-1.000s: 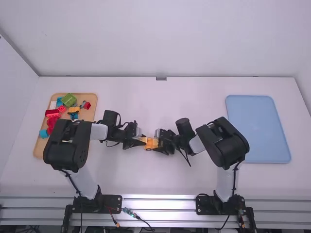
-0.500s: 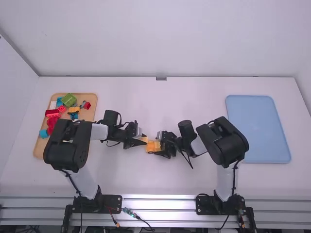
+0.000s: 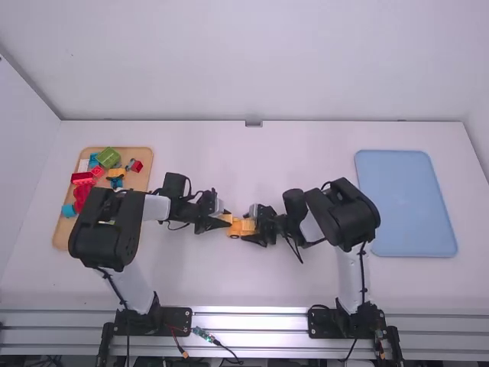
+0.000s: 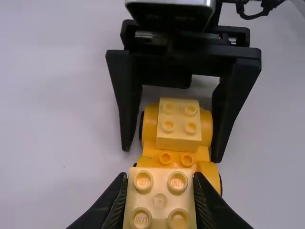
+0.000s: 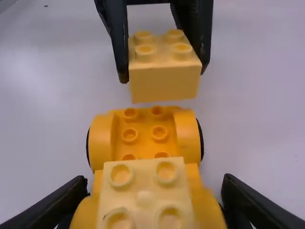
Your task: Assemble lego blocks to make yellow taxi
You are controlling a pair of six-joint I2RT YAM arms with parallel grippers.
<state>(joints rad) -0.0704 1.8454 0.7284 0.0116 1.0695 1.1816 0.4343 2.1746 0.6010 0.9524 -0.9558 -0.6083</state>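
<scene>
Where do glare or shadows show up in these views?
High view: bright glare along the metal rail at the bottom edge; left wrist view: the near block is brightly lit, with soft shadow on the table under the right gripper; right wrist view: only diffuse shading on the table.

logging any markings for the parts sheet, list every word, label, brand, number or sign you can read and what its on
"LEGO" shows on the studs of the pale yellow block. No readable text, label, number or sign shows on the yellow car base or the blue tray.
Blocks in the wooden tray: too small to tell.
</scene>
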